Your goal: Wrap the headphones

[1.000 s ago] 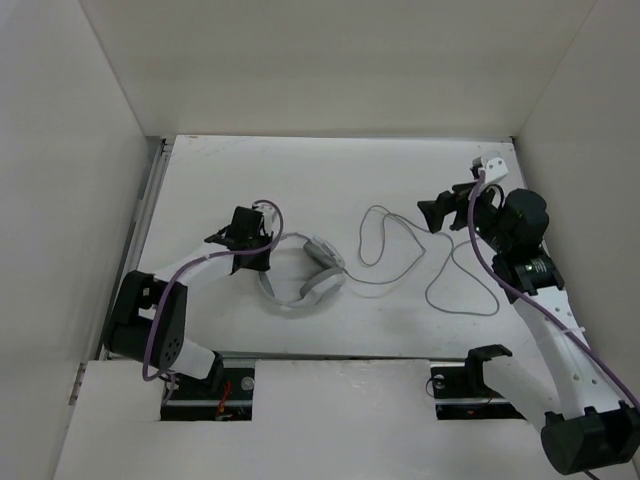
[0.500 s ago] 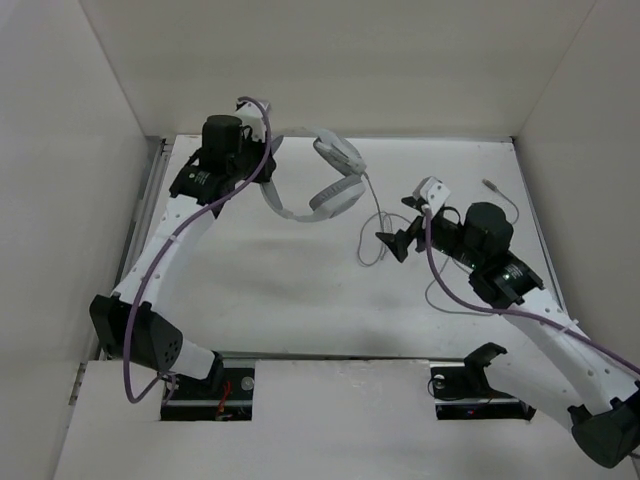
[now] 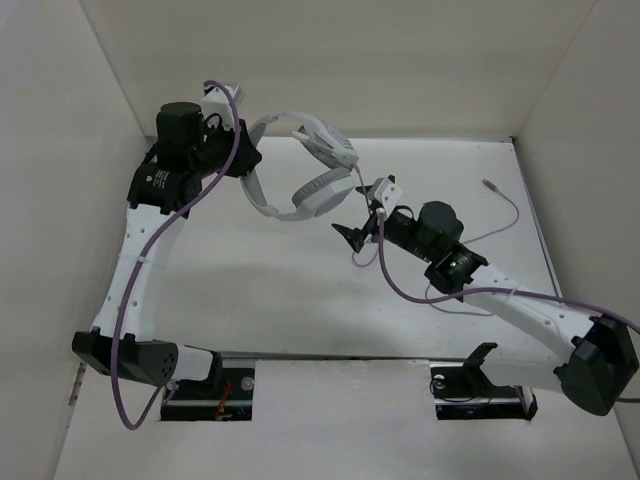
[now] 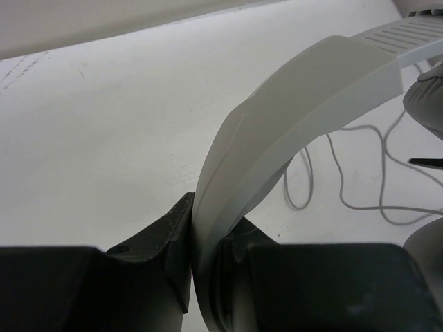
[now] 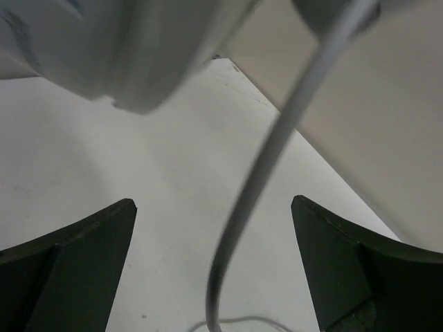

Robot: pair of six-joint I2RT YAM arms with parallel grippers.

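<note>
So far only the lift is done. From above, the left end effector (image 3: 240, 152) is clamped on the headband (image 3: 262, 203) and holds the headphones (image 3: 320, 188) clear of the bench (image 3: 250, 290), with both earcups hanging out beyond its tips, toward the right arm. The right end effector (image 3: 360, 222) sits just under the lower earcup with its jaws spread wide and nothing in them. The cable (image 3: 515, 208) drops from the upper earcup past its tips, then trails in loose loops across the bench behind it and off to its far side, ending in the plug (image 3: 489, 184), well away from both end effectors. In the left wrist view the pale band stands edge-on, pinched tight between the two dark jaws, and slack cable curls on the bench beyond them. In the right wrist view the jaws stand far apart at the lower corners; a blurred length of cable runs down through the gap between them, apparently touching neither, and a pale part of the headphones fills the space above the left jaw. No turn of cable shows round the band or the cups in any view, so the wrapping itself looks unstarted. By my reading, what is left is to close on the cable, wind the whole slack length round the headphones, and bring in the plug.
</note>
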